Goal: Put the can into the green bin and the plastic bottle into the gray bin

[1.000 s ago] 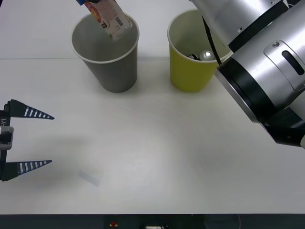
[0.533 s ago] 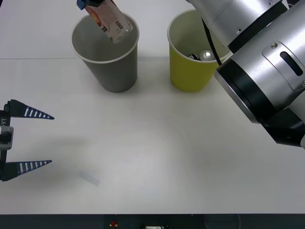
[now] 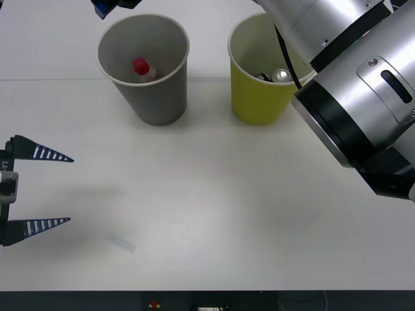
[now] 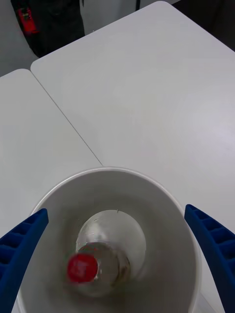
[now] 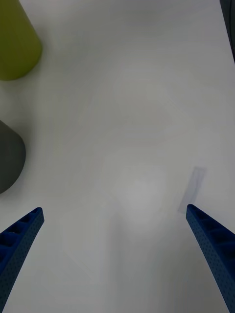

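Plastic bottle (image 3: 141, 69) is inside the gray bin (image 3: 144, 97), cap up, red cap (image 4: 82, 268) visible against the pale inner wall; the right wrist view looks straight down into the bin with the bottle (image 4: 100, 261) standing or leaning at the bottom, clear body under the cap. Right gripper (image 4: 117, 259) hovers above the gray bin's mouth, blue ribbed fingers (image 4: 22, 247) spread wide and empty, one on each side of the rim. In the front view a bit of the right gripper's blue tip (image 3: 104, 8) shows at the top edge just above the gray bin.

Can (image 3: 277, 76) sits inside the green bin (image 3: 259, 97), silver top showing over the rim. Green bin stands beside the gray bin, apart, both upright on the white desk (image 3: 207, 214).

Left gripper (image 3: 40, 191) is at the left edge over bare desk, well apart from the bins, fingers (image 3: 42, 154) wide open, holding nothing. A small clear strip (image 3: 121, 241) lies on the desk near it.
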You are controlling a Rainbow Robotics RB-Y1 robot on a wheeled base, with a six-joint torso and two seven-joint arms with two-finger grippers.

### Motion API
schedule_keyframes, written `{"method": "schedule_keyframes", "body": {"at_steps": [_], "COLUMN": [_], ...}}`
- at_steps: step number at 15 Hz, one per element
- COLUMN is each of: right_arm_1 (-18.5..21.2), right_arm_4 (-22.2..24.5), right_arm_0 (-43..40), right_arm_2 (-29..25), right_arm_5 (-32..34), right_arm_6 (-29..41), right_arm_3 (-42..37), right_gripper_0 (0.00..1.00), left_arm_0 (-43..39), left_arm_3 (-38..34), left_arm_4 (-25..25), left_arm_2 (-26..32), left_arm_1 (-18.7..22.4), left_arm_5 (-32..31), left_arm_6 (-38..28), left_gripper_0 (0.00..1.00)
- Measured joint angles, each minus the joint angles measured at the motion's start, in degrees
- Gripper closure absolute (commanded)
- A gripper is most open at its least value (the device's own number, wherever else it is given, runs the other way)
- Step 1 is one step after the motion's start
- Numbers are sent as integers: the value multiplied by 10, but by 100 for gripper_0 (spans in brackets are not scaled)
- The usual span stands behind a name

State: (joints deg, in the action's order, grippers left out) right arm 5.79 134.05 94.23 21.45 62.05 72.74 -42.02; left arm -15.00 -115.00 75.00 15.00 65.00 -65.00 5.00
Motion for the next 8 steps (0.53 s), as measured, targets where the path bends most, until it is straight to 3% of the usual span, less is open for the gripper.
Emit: {"method": "schedule_keyframes", "body": {"at_steps": [5,8], "right_arm_1": [1,18], "right_arm_4": [-3,0], "right_arm_0": [-2,-28], "right_arm_2": [-6,-35], "right_arm_5": [3,38], "right_arm_6": [-6,-6], "right_arm_3": [-9,-83], "right_gripper_0": [4,3], "left_arm_0": [0,0], "left_arm_3": [0,0], "left_arm_4": [0,0], "left_arm_2": [0,0], "left_arm_1": [0,0], "left_arm_5": [0,0], "left_arm_6": [0,0], "left_gripper_0": [0,0]}}
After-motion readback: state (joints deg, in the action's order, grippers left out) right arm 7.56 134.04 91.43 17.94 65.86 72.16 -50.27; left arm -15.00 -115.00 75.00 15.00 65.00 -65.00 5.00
